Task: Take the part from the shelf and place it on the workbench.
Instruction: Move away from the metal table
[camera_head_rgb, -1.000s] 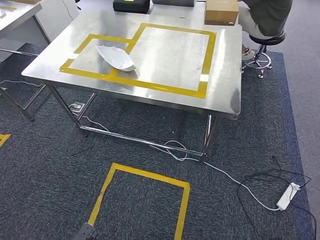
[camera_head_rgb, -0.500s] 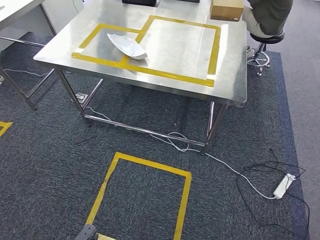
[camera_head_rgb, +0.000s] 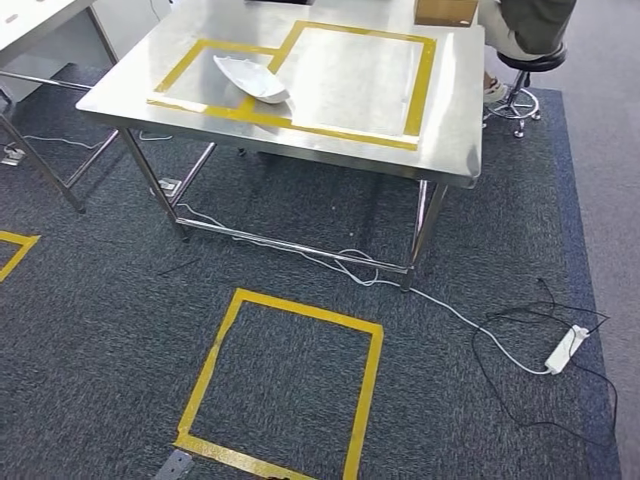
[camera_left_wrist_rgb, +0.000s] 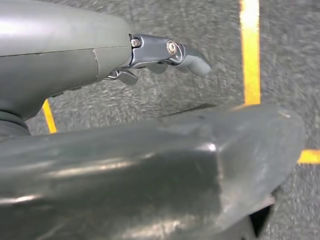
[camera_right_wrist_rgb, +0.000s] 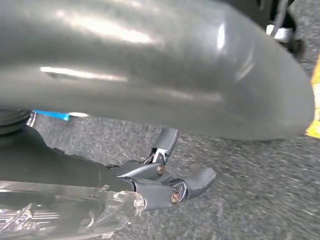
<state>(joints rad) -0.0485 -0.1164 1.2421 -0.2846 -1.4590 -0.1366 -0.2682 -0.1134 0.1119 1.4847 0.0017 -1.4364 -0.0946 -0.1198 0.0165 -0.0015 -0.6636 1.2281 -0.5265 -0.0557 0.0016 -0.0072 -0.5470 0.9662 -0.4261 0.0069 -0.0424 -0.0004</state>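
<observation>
Already resting on the table (camera_head_rgb: 453, 120), inside the smaller taped rectangle: the part (camera_head_rgb: 253, 78), a white curved shell, likely light, thin and stiff, slippery on steel; best taken by a long edge. Holds nothing inside. Left hand (camera_left_wrist_rgb: 166, 52) and right hand (camera_right_wrist_rgb: 177, 185) hanging over carpet, fingers loosely extended, grasping nothing. Cardboard box (camera_head_rgb: 445, 10) at the far edge, contents unseen.

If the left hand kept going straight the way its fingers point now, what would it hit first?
Probably the grey carpet. In the left wrist view the left hand hangs with nothing ahead of its fingertips but floor and a yellow tape line; depth is unclear.
</observation>
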